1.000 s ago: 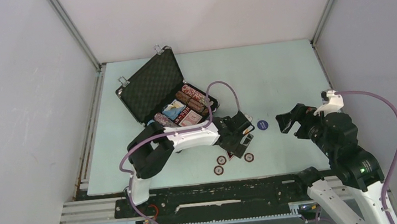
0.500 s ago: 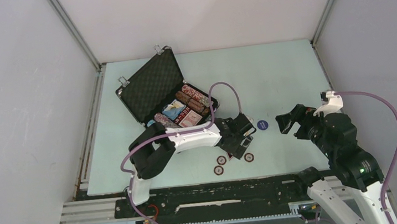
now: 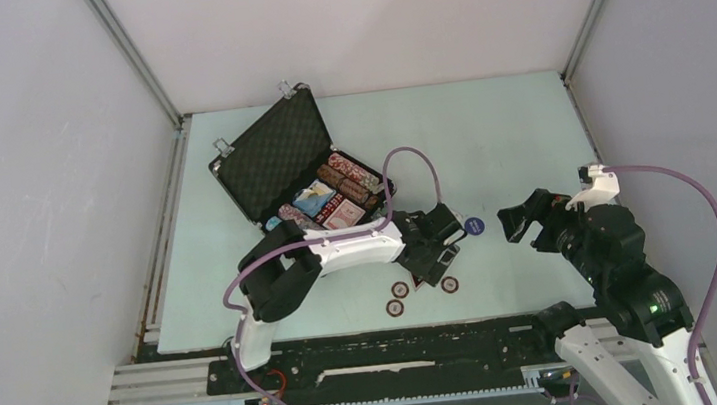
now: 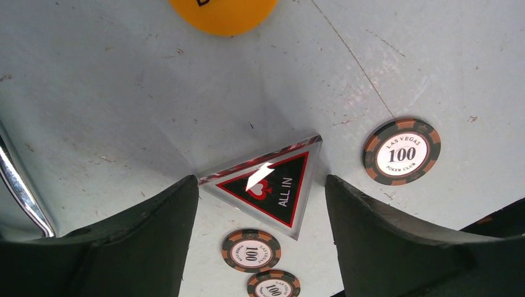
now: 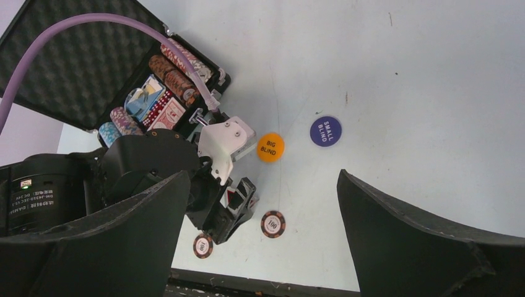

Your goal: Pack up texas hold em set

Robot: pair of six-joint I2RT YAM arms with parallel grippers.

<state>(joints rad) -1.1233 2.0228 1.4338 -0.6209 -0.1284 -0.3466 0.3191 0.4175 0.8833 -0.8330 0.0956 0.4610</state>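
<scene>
The black briefcase lies open at the back left, with chip rows and red and blue card decks inside. My left gripper is open, low over the table, its fingers either side of the triangular "ALL IN" marker without touching it. Three brown 100 chips lie loose around it. The orange "BIG BLIND" button and the blue "SMALL BLIND" button lie just beyond. My right gripper is open and empty, raised to the right of them.
The enclosure's white walls stand on three sides. The black rail of the arm bases runs along the near edge. The left arm's purple cable loops over the briefcase's right end.
My left gripper's fingers have stayed in place, over the triangular marker. The right arm has not moved.
</scene>
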